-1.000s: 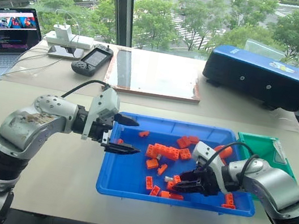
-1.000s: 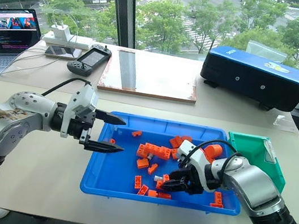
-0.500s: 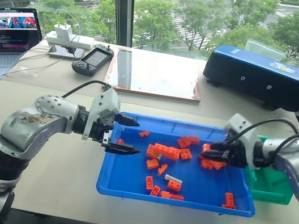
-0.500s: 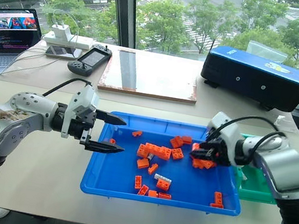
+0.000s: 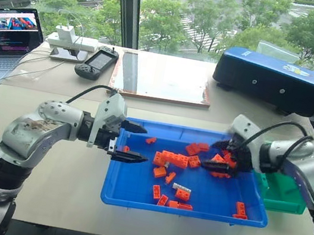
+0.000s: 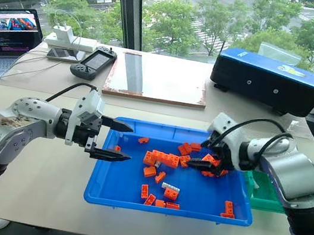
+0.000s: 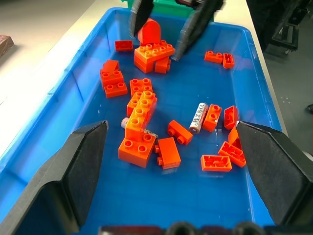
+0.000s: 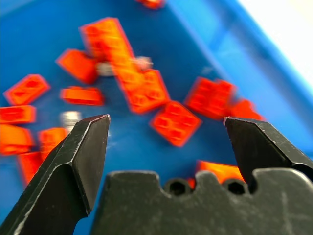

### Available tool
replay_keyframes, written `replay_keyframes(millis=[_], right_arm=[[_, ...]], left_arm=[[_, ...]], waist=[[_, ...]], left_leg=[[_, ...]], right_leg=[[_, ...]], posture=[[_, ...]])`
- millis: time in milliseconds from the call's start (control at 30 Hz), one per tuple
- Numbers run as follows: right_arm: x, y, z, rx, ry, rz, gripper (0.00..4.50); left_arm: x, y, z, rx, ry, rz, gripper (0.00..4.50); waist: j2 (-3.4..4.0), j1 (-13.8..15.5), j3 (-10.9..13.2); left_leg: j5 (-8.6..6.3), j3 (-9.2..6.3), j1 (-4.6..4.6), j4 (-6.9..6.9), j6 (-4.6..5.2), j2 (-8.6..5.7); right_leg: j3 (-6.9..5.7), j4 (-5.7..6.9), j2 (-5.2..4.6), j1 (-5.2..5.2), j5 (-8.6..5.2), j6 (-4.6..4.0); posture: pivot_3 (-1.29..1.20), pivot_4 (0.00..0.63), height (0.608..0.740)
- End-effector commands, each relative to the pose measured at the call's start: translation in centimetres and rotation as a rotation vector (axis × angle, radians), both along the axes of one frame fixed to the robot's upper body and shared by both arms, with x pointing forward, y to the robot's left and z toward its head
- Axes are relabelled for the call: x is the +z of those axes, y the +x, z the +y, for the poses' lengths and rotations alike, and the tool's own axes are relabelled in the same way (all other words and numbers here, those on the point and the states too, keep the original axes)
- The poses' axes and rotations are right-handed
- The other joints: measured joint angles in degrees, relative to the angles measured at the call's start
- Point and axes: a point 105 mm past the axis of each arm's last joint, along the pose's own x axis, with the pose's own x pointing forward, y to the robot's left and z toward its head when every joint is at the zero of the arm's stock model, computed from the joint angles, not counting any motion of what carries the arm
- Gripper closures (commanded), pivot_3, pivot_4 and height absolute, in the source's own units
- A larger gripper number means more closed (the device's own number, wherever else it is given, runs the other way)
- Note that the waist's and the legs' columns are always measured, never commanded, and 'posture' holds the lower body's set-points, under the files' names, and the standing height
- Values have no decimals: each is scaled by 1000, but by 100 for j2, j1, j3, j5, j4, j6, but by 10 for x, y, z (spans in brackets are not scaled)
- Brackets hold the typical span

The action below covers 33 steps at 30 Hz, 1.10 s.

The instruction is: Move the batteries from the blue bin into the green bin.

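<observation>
Now that our right gripper (image 6: pixel 204 165) has swung back over the blue bin (image 6: pixel 125 197), jaws released and empty, one battery (image 7: pixel 198 117) lies below them; our left gripper (image 6: pixel 118 141) hangs spread.

You see a bright blue bin (image 5: pixel 126 194) scattered with orange studded bricks (image 5: pixel 172 157) and one silver-grey battery (image 7: pixel 198 117) bearing dark print. Beside it stands the green bin (image 5: pixel 285 196). Both pairs of fingers (image 5: pixel 128 157) are black, the arms silver-grey. The tabletop (image 5: pixel 60 192) is pale beige; the case (image 5: pixel 275 80) behind is dark navy.
</observation>
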Motion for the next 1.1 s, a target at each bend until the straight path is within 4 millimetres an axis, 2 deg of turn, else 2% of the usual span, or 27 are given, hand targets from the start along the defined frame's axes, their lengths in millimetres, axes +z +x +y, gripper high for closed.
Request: replay_keyframes(millis=[33, 133, 267, 400, 433, 467, 600, 1100], right_arm=[[-14, -13, 16, 45, -8, 39, 88], [-22, -11, 29, 31, 10, 47, 88], [-29, -7, 34, -1, -5, 57, 88], [-32, -14, 42, 9, -3, 90, 88], [-34, -17, 44, 13, -7, 100, 595], [-35, -18, 44, 13, -13, 105, 754], [-36, -19, 43, 7, -26, 110, 2136], [-50, -26, 51, 34, -83, 126, 2136]], left_arm=[[7, -1, -1, -12, -10, -43, 0], [6, -1, -1, -13, -10, -43, 0], [6, -1, -1, -13, -9, -43, 0], [6, -1, 0, -11, -7, -44, 0], [5, -1, 0, -10, -7, -44, 0], [5, -1, 0, -9, -6, -45, 0], [5, -1, 1, -8, -4, -44, 0], [5, -1, 0, -12, -5, -47, 0]], waist=[[0, 2, 0], [0, -11, 0], [0, -7, 0], [0, -3, 0], [0, -4, 0], [0, -4, 0], [0, -5, 0], [0, -8, 0]], left_leg=[[0, 0, 0, 0, 0, -1], [0, 0, 0, 0, 0, -1], [0, 0, 0, 0, 0, -2], [0, 0, 0, 0, 0, -3], [0, 0, 0, 0, 0, -3], [0, 0, 0, 0, 0, -3], [0, 0, 0, 0, 0, -3], [0, -1, 0, 0, 0, -3]], right_leg=[[1, 1, 0, 0, 0, 0], [1, 2, 0, -2, 0, 0], [2, 4, 0, -4, 0, 0], [2, 3, 0, -3, 0, 0], [2, 3, 0, -2, 0, 0], [2, 3, 0, -2, 0, 0], [1, 3, 0, -3, 0, 0], [1, 4, 0, -3, 0, 0]], posture=[[0, 150, 732], [0, 150, 732], [0, 150, 732], [0, 150, 732], [0, 150, 732], [0, 150, 732], [0, 150, 732], [0, 150, 732]])
